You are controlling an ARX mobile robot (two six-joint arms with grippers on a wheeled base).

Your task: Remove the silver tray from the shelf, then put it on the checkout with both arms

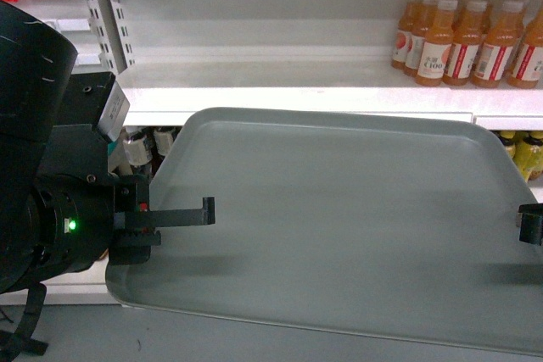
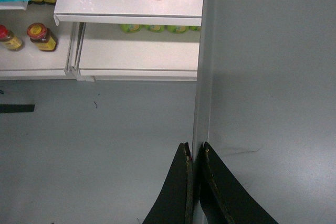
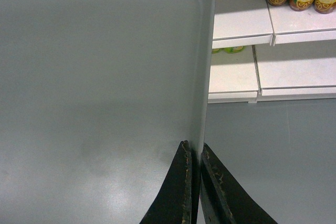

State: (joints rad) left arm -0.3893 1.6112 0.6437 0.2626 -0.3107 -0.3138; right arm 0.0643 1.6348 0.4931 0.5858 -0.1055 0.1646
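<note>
Silver tray [image 1: 339,226] hangs before the shelf [image 1: 297,99], both jaws clamped on its side rims.

Tray [image 1: 339,218] off the shelf [image 1: 280,82], held in the air

I see a flat grey-green tray, rounded corners, low rim, roughly level in front of the white shelf; left gripper [image 2: 195,153] pinches its left rim; right gripper [image 3: 194,150] pinches its right rim.

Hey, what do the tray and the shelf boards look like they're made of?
Tray: probably plastic or coated metal; matte grey-green, with soft, dull reflections, rounded corners and a low moulded rim. Shelf: likely painted metal; glossy white with a rounded front edge and a slotted upright.
</note>
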